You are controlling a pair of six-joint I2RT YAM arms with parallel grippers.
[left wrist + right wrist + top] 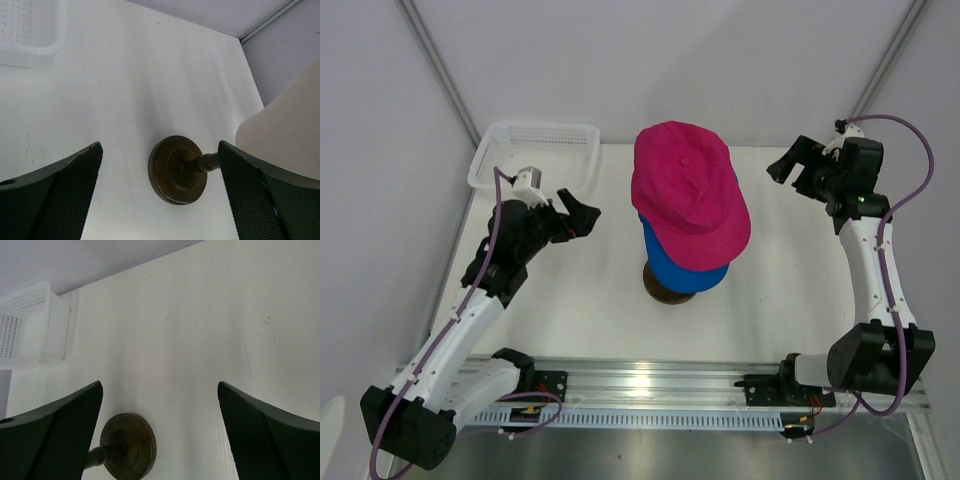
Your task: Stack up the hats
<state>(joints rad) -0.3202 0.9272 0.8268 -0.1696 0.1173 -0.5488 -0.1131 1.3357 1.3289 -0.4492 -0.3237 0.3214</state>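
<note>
A magenta pink hat (688,190) lies on top of a royal blue hat (672,268). Both sit on a mannequin head with a dark round base (660,291). In the top view my left gripper (577,220) hovers to the left of the stack, open and empty. My right gripper (792,172) stands off to the right of it, also open and empty. The left wrist view has the base (177,170) between the open fingers of my left gripper (160,195), and the cream head (285,135) at the right. The right wrist view shows the base (127,446) low on the left, by my right gripper (160,435). Neither wrist view shows the hats.
A white mesh basket (486,168) stands at the table's far left corner, behind the left arm; it also shows as the basket (30,56) in the left wrist view and the basket (30,335) in the right wrist view. Grey walls close in the table on three sides.
</note>
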